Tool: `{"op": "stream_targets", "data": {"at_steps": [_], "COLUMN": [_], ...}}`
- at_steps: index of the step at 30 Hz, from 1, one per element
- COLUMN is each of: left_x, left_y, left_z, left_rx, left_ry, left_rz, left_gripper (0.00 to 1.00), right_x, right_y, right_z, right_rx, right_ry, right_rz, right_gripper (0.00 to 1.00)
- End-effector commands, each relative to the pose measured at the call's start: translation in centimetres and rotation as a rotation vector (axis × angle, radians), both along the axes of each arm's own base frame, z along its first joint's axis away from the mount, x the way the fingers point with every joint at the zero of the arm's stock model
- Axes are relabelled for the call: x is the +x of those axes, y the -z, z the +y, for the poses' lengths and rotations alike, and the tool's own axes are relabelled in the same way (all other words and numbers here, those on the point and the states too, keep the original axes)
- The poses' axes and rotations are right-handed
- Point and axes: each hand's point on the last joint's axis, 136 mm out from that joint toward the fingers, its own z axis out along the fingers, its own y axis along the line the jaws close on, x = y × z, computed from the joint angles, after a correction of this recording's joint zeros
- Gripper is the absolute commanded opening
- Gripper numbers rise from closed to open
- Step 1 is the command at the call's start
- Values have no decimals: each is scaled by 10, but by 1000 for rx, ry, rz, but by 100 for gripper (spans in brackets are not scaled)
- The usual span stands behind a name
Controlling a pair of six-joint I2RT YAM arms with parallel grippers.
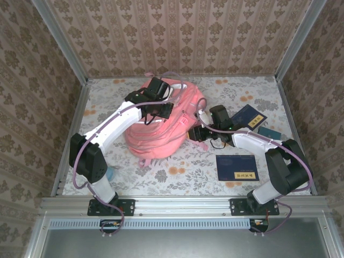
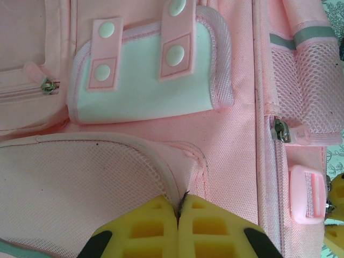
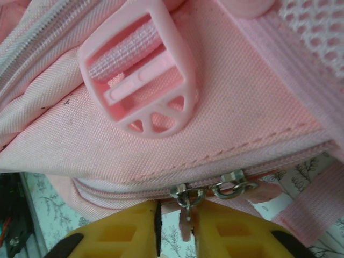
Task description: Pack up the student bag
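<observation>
The left gripper (image 2: 178, 208) was pinched fully shut on the pink fabric of the student bag (image 1: 161, 137). The right gripper (image 3: 176, 216) had its fingers barely apart, 1 zip pull (image 3: 186, 226) hanging between them.

- student bag (image 3: 252, 102) — matt woven pink cloth, mesh pockets
- buckle (image 3: 142, 80) just above the right claw (image 3: 176, 228): smooth pink plastic
- zip sliders (image 3: 186, 195) at its tips: shiny metal
</observation>
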Motion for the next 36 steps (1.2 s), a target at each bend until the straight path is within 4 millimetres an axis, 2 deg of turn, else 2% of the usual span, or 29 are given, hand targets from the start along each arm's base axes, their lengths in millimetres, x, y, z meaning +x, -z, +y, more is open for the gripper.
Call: {"op": "stream_targets", "data": {"at_steps": [1,5,10,18,21,24,26,28,30,36], "left_x": [11,17,30,50,52,49,44,37,30,2], "left_y": [-42,-40,-31,-11,-8,-11,-17,-26,-29,-19], "left_z": [-10,-8,-12,-29,-34,-37,-38,-36,-28,-16], "left_rx": [-112,-128,-181,-294,-318,-335,-343,-336,-306,-203], "left_ry": [-4,-51,-146,-273,-280,-241,-191,-125,-79,131], "left_rz": [-112,-104,-80,-17,2,28,41,36,22,-42], "left_gripper": [0,0,0,0,0,0,19,41,54,62], "right_x": [8,3,-11,-49,-48,-38,-27,-17,-10,12], "right_y": [0,1,2,0,-4,-12,-15,-30,-34,-29], "right_z": [1,0,3,41,47,38,27,13,3,-20], "right_rx": [-40,-80,-139,-150,-116,-101,-91,-51,-23,2], "right_ry": [7,8,5,-125,-115,-46,17,82,122,213], "right_rz": [-33,-49,-103,-206,-212,-221,-205,-208,-187,-116], "right_gripper": [13,1,0,0,0,0,0,0,0,0]}}
